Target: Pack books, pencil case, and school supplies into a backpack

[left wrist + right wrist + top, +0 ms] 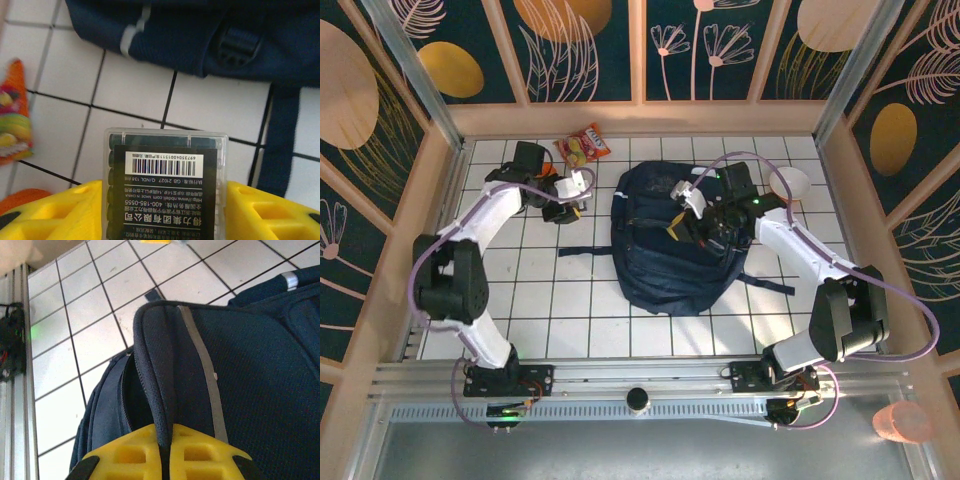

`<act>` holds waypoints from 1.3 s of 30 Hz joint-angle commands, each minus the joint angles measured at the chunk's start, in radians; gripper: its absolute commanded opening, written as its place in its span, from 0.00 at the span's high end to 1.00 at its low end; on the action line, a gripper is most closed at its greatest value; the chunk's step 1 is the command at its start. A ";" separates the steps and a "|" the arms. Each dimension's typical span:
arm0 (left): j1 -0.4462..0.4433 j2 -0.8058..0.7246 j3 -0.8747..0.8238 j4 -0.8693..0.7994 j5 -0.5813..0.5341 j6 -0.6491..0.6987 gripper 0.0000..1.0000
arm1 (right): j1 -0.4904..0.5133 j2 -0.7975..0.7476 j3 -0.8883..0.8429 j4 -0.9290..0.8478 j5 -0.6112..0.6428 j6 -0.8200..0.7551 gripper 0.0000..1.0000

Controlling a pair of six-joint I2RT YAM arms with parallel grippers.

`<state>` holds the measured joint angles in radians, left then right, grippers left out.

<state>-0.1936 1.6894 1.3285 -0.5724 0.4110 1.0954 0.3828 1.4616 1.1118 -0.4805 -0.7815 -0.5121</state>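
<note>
The navy backpack (660, 270) lies in the middle of the tiled table. My right gripper (692, 225) is at its top. In the right wrist view the yellow fingers (135, 455) are shut on the backpack's padded opening rim (152, 365), and a dark gap shows to the rim's left. My left gripper (572, 205) is left of the backpack. In the left wrist view it is shut on a clear plastic box (165, 150) with a black barcode label, one of the school supplies, held between both yellow fingers (60, 215). The books and the pencil case are out of view.
A red-orange snack packet (583, 147) lies at the back left, close to my left gripper. A small orange object (20, 200) sits by the left finger. A pale round thing (790, 183) is at the back right. Wooden walls ring the table.
</note>
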 commanded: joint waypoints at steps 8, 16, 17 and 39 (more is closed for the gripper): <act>-0.253 -0.258 -0.127 0.064 0.132 -0.048 0.44 | -0.069 -0.012 0.037 0.196 -0.103 0.237 1.00; -0.483 -0.252 -0.160 0.191 0.178 -0.083 0.46 | -0.087 -0.014 0.059 0.209 -0.150 0.248 1.00; -0.502 -0.243 -0.162 0.215 0.174 -0.082 0.46 | -0.089 -0.013 0.059 0.207 -0.153 0.248 1.00; -0.577 -0.004 -0.141 0.529 -0.005 0.073 0.23 | -0.088 -0.030 0.071 0.171 -0.196 0.218 1.00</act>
<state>-0.7662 1.6787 1.1595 -0.1112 0.4065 1.1645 0.3008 1.4624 1.1278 -0.3477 -0.8932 -0.2821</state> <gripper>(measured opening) 0.754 0.074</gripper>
